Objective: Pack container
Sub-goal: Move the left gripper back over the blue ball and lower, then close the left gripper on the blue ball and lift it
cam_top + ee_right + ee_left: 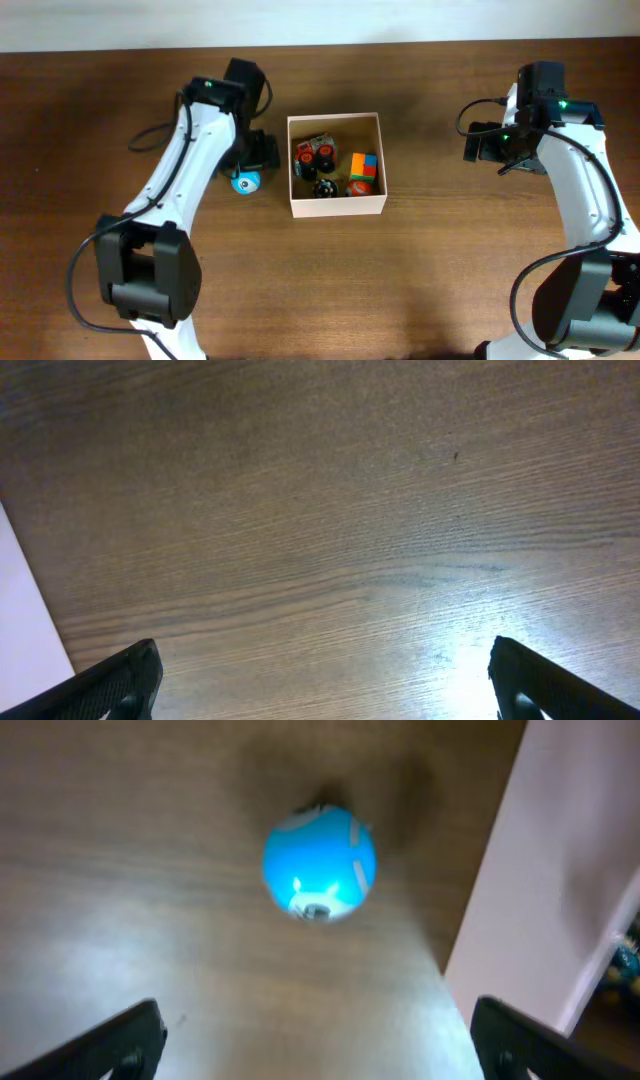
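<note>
The container (pixel 337 205) is a square box with cream-white walls, at the table's middle. It holds several small toys, among them an orange and blue cube (pixel 363 166) and a dark wheeled toy (pixel 318 155). A blue ball (pixel 245 180) lies on the table just left of the box. My left gripper (pixel 258 152) is open above the ball. The left wrist view shows the ball (pixel 319 863) ahead of the spread fingers (pixel 320 1045), with the box wall (pixel 520 890) at the right. My right gripper (pixel 485 146) is open and empty over bare wood (pixel 320 680).
The table (pixel 420 280) is dark brown wood. A pale wall strip (pixel 320 20) runs along the back edge. A black cable (pixel 150 140) trails left of the left arm. A pale edge (pixel 30 610) shows at the left of the right wrist view.
</note>
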`<state>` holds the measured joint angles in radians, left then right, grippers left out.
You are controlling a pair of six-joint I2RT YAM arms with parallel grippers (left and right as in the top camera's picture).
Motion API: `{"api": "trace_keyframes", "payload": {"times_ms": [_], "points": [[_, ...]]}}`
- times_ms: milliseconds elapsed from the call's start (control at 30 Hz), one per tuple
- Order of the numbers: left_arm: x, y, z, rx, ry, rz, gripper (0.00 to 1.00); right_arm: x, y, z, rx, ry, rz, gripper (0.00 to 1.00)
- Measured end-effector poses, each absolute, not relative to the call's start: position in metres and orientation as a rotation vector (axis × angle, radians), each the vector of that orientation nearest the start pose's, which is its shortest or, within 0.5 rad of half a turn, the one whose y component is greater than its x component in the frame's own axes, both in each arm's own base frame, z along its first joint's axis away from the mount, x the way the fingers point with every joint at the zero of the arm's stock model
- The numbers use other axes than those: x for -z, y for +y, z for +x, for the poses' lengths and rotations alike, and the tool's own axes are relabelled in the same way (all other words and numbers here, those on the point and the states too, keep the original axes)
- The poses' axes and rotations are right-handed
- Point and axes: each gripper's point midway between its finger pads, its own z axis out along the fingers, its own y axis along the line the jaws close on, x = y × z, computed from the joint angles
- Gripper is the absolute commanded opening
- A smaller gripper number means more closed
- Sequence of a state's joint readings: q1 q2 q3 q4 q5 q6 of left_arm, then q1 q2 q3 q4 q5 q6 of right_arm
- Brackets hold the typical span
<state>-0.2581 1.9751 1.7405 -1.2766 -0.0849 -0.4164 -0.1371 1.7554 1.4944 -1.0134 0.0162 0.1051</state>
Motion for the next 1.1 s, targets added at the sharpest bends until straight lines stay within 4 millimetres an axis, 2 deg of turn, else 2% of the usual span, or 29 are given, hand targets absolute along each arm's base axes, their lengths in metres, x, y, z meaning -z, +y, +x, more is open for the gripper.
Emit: {"api": "trace_keyframes", "payload": {"times_ms": [167, 333, 433, 567, 733, 1100], "points": [[-0.085, -0.072, 0.379, -0.087, 3.063, -0.283, 0.99, -0.133, -0.056, 0.388, 0.03, 2.824, 0.347, 0.99], [-0.077, -0.044, 0.385, -0.087, 3.047, -0.342, 0.99, -0.133, -0.056, 0.388, 0.03, 2.824, 0.347, 0.99], [-0.073, -0.034, 0.391, -0.079, 3.033, -0.328, 0.99, -0.133, -0.056, 0.388, 0.03, 2.824, 0.348, 0.99], [-0.067, -0.038, 0.398, -0.052, 3.01, -0.257, 0.99, -0.133, -0.056, 0.388, 0.03, 2.824, 0.347, 0.99], [-0.059, -0.046, 0.394, -0.033, 3.023, -0.178, 0.99, -0.133, -0.056, 0.388, 0.03, 2.824, 0.348, 0.99], [-0.05, -0.056, 0.4, 0.041, 3.001, -0.015, 0.99, -0.133, -0.056, 0.388, 0.03, 2.824, 0.347, 0.99]]}}
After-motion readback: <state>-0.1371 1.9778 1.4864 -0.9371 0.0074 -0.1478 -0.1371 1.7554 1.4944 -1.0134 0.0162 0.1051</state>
